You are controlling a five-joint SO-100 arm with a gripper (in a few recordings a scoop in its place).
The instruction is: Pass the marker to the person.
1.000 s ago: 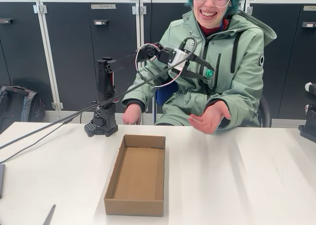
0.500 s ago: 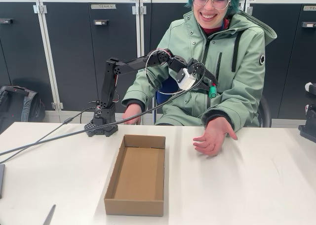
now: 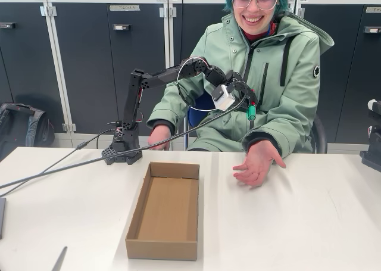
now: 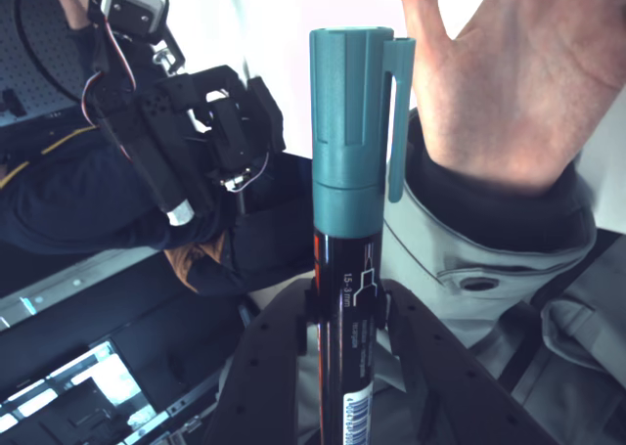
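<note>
My gripper (image 3: 245,99) is stretched out to the right in the fixed view, held in the air in front of the person's (image 3: 268,62) chest. It is shut on the marker (image 3: 251,111), whose green cap points down. In the wrist view the marker (image 4: 350,220) stands between my fingers (image 4: 274,357), cap outward, dark barrel with a white label clamped. The person's open hand (image 3: 257,162) rests palm up on the table, below and slightly right of the marker. That same palm (image 4: 509,73) shows beyond the cap in the wrist view.
An open cardboard box (image 3: 165,211) lies on the white table (image 3: 297,223) in front of my base (image 3: 122,152). A cable (image 3: 59,167) runs off to the left. The person's other hand (image 3: 158,136) rests behind the table edge near the base.
My arm has swung down and to the right from chest height, carrying the marker nearer the person's hand. That hand has dropped onto the table, palm up.
</note>
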